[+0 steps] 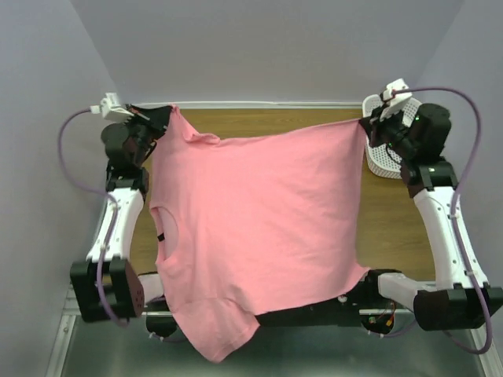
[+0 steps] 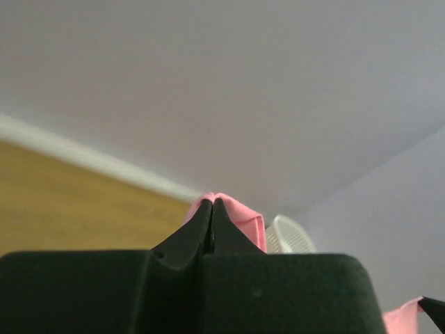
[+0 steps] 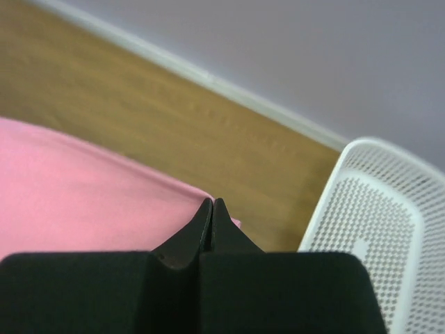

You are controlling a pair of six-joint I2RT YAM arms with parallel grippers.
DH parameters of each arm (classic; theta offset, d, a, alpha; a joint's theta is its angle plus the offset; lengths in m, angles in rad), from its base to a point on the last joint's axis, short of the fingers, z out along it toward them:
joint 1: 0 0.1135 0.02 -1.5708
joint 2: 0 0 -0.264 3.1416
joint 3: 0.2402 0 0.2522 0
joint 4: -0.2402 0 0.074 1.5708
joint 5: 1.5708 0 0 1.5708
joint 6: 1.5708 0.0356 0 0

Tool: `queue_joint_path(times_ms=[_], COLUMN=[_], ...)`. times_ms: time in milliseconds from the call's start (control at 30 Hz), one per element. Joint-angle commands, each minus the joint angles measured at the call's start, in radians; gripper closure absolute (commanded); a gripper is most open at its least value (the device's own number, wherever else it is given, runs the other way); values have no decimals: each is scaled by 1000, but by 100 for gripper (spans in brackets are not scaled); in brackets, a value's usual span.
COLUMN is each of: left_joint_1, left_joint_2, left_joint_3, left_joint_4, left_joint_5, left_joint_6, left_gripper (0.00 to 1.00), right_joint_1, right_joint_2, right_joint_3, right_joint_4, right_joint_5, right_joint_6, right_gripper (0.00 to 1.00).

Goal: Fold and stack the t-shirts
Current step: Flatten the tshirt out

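Hanging stretched between both arms in the top view, the salmon-pink cloth t-shirt covers most of the wooden table and drapes over the arm bases. The left claw and right claw each pinch a far corner. A white perforated plastic basket sits at the table's far right. Left wrist view: jaws pressed together on a pink fold. Right wrist view: jaws pinching the pink edge, basket just beside
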Motion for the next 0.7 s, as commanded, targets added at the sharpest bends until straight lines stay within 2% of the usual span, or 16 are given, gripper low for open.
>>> queue_joint_path(times_ms=[0,33,67,100,167,267,367,467,667], left_joint_1=[-25,-33,-40,-49,-51,-51,-51,-51,-43], left_joint_2=[256,331,476,543,705,830,912,991,1078], left_joint_3=[15,39,103,142,217,353,438,597,736], left_joint_4=[120,114,98,53,8,-54,-127,-227,-296], left_joint_5=[94,102,105,99,88,54,31,10,-7], left_joint_6=[-16,-5,9,33,41,43,49,72,90], left_gripper=[100,100,100,100,100,100,100,100,100], right_joint_1=[1,1,1,3,3,3,3,3,3], right_joint_2=[133,181,246,367,509,733,889,992,1077], right_joint_3=[-225,-250,-267,-268,-216,-74,67,194,308], right_joint_4=[269,307,386,416,443,443,433,397,358], right_joint_5=[-102,-107,-108,-108,-107,-72,12,71,106], right_joint_6=[-58,-67,-77,-78,-72,-29,20,32,49], right_gripper=[100,99,99,100,99,99,100,99,100])
